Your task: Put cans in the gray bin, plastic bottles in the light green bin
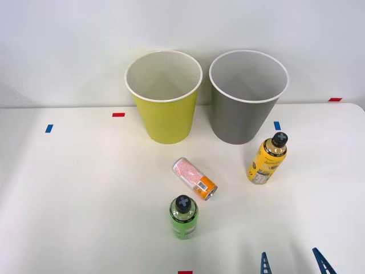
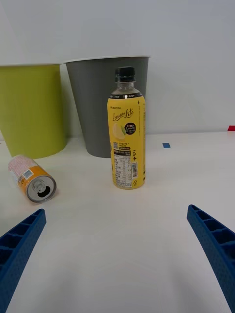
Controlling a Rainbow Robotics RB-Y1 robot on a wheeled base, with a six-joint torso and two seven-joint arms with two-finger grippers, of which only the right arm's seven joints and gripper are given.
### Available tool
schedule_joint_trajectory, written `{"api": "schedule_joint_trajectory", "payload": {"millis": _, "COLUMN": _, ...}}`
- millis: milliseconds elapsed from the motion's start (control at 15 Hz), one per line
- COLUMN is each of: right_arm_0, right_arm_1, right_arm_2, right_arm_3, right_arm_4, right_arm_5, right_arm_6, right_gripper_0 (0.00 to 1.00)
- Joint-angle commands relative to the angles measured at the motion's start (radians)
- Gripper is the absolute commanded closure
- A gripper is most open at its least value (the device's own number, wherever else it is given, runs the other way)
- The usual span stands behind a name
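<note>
Straight ahead of the end effector [image 2: 117, 254], whose blue fingers [image 2: 19, 244] stand wide apart and empty, the yellow-orange bottle [image 2: 126, 134] stands upright on the table [image 1: 85, 182]. Beyond it stand the gray bin [image 2: 95, 105] and light green bin [image 2: 32, 107]; the can [image 2: 32, 178] lies on its side to the end effector's left, with the green bottle [image 1: 183, 217] nearer that side.

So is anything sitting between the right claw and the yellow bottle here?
Nothing visible. The right claw is open with the upright yellow bottle straight ahead, bare table between them. The can lies off to the side, and the gray bin stands behind the bottle.
</note>
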Motion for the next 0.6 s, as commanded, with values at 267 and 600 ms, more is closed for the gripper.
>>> {"api": "schedule_joint_trajectory", "payload": {"millis": 267, "right_arm_0": 0.0, "right_arm_1": 0.0, "right_arm_2": 0.0, "right_arm_3": 0.0, "right_arm_4": 0.0, "right_arm_5": 0.0, "right_arm_6": 0.0, "right_gripper_0": 0.0}}
{"api": "schedule_joint_trajectory", "payload": {"millis": 600, "right_arm_0": 0.0, "right_arm_1": 0.0, "right_arm_2": 0.0, "right_arm_3": 0.0, "right_arm_4": 0.0, "right_arm_5": 0.0, "right_arm_6": 0.0, "right_gripper_0": 0.0}}
